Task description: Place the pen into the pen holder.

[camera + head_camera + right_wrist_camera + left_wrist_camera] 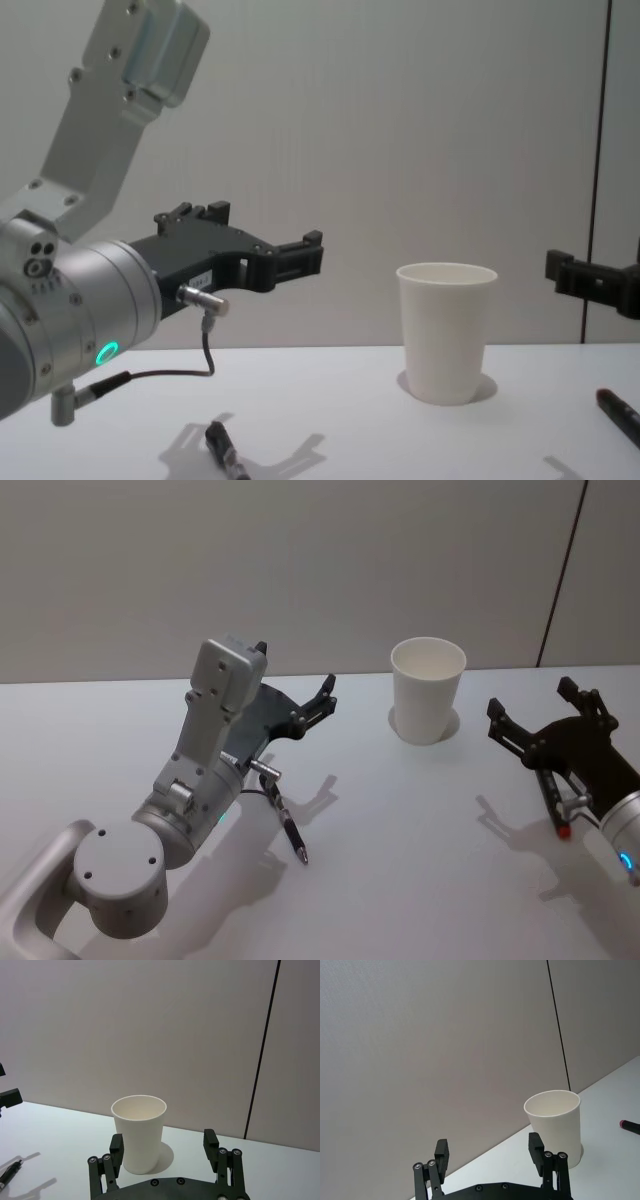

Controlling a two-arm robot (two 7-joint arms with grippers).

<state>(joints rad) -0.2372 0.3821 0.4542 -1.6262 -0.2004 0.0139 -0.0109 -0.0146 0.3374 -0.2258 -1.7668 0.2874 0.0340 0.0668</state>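
A black pen point(290, 830) lies on the white table just below my left arm; it also shows in the chest view point(226, 452) and the right wrist view point(10, 1172). The pen holder, a white paper cup point(428, 690), stands upright and empty at the back centre. My left gripper point(318, 705) hovers open and empty above the table, left of the cup and pointing toward it point(555, 1127). My right gripper point(532, 702) hangs open and empty to the right of the cup point(139, 1132), also facing it.
A second dark pen with a red end point(560, 815) lies on the table under the right gripper, also seen in the chest view point(620, 415). A grey wall stands close behind the table's far edge point(100, 680). A thin cable point(262, 792) hangs from the left wrist.
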